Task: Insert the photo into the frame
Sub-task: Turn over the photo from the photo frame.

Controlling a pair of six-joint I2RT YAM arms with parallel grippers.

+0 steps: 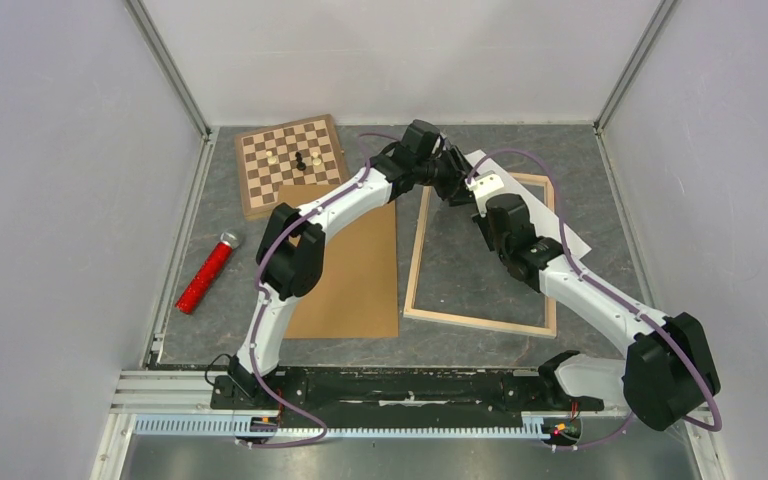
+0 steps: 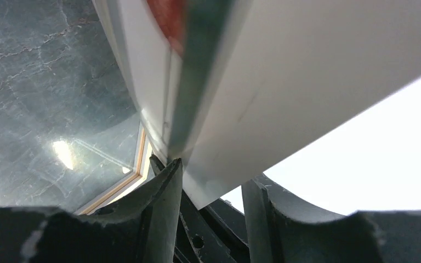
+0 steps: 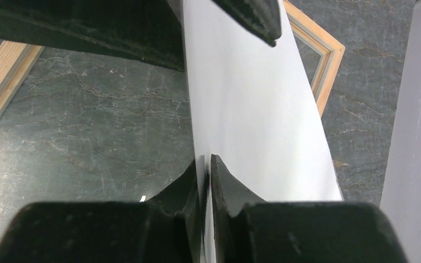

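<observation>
Right pincer point(image 3: 205, 163) clamped on photo point(image 3: 252, 98) edge

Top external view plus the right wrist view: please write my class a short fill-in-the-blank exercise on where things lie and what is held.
1. The right gripper is shut on the white ____.
2. The wooden frame lies flat, directly right of the brown ____.
3. The red cylinder lies to the ____ of that brown sheet.
4. A few pieces stand on the ____ in the far left corner.

Missing words: photo; backing board; left; chessboard.
</observation>
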